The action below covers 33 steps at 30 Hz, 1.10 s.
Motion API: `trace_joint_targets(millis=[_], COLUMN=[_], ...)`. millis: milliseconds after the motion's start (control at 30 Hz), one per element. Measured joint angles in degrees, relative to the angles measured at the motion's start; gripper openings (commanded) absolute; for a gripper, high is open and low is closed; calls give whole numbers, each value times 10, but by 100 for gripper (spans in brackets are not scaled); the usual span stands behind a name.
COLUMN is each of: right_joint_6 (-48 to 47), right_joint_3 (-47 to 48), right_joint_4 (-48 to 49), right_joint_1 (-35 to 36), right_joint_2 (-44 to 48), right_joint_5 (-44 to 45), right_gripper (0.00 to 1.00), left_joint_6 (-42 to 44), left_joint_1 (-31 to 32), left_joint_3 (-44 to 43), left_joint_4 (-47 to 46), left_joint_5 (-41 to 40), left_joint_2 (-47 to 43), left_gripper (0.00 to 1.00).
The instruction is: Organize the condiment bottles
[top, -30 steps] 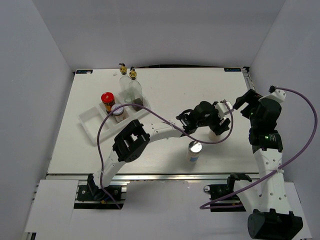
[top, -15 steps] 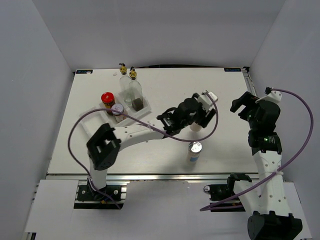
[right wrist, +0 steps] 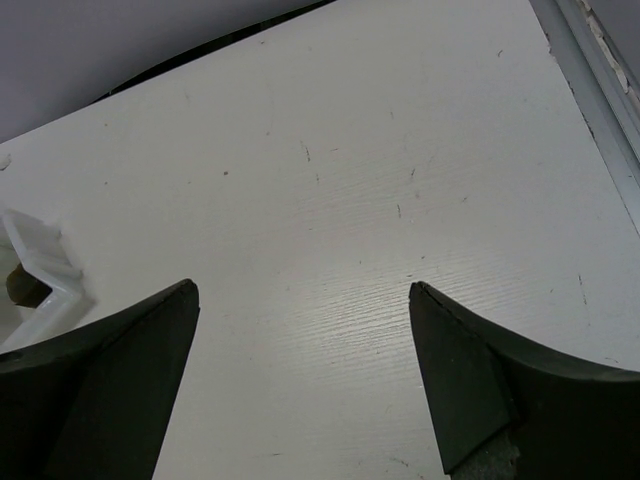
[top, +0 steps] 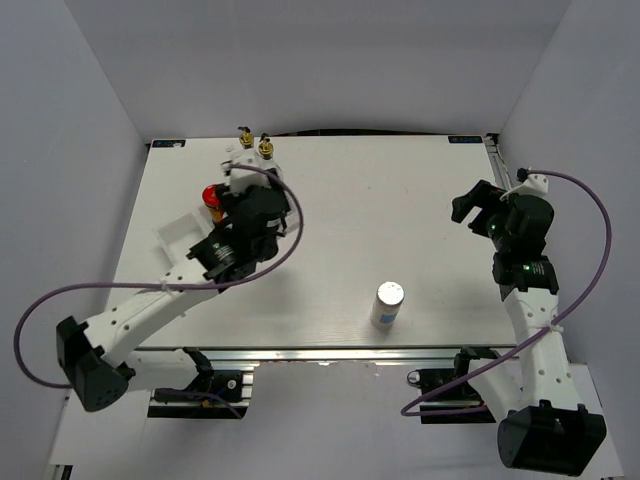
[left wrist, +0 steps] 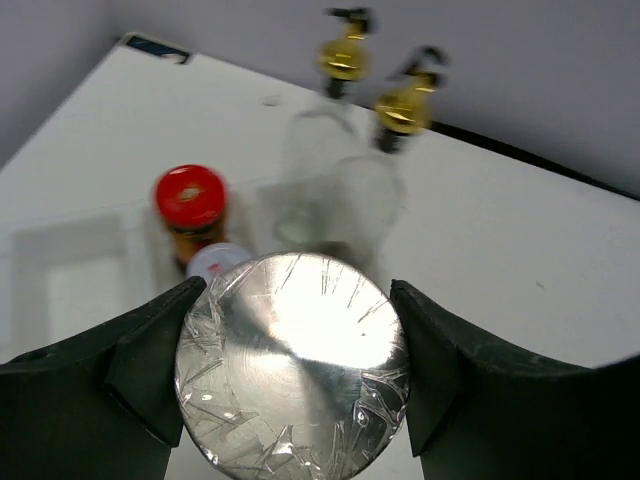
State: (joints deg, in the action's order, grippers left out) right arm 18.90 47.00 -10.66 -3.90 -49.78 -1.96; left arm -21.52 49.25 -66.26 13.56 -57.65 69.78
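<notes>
My left gripper [left wrist: 297, 300] is shut on a silver-capped shaker [left wrist: 292, 365], whose foil-wrapped cap fills the gap between the fingers. In the top view the left gripper [top: 250, 213] hangs over the back-left tray. Just beyond it stand two clear glass bottles with gold pourers [left wrist: 345, 55] [left wrist: 405, 100], a red-lidded jar [left wrist: 190, 197] and a small label-lidded jar [left wrist: 212, 263], half hidden behind the cap. A second silver-capped shaker [top: 388, 304] stands alone near the front edge. My right gripper [right wrist: 302, 288] is open over bare table at the right [top: 470, 205].
The white compartmented tray [top: 178, 235] lies at the back left under the jars; its corner shows in the right wrist view [right wrist: 35, 250]. The left arm's purple cable loops out over the table's left edge. The table's metal right edge [right wrist: 600, 80] is close to the right gripper.
The left arm has swung from the table's middle right across to the back-left tray, carrying the shaker. The right arm has shifted slightly, still open.
</notes>
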Motion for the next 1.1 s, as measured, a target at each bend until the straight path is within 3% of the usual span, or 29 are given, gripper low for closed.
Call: trace_joint_targets(millis=[133,300,467,600,800,967,1100], right_joint_6=[0,0,-1,-5,-8,-11,-13], right_joint_3=[0,0,-11,-12,-20,-20,-27], right_joint_4=[14,25,42,49,47,48,43], right_joint_1=[0,0,0,0,0,0,3], right_joint_2=[-13,-31,-36,-49,-55,-54,-47], right_joint_5=[-13,-31,-37,-39,-39,-47,-75], right_gripper=[89,90,89,89,89,89,89], left_joint_6=[-94,-142,-139,-122,-119,-116,-106], left_joint_1=[-61,-164,-292,-354,-393,-396,-408], left_joint_3=[40,59,70,77,79,101,144], left_joint_4=[102,153,127,82,41,-2,-69], left_joint_5=[-75,-115,-92,-63,-15,-8,0], left_joint_2=[-59,-82,-46,11,98,106,103], left_gripper=[0,0,0,0,0,0,9])
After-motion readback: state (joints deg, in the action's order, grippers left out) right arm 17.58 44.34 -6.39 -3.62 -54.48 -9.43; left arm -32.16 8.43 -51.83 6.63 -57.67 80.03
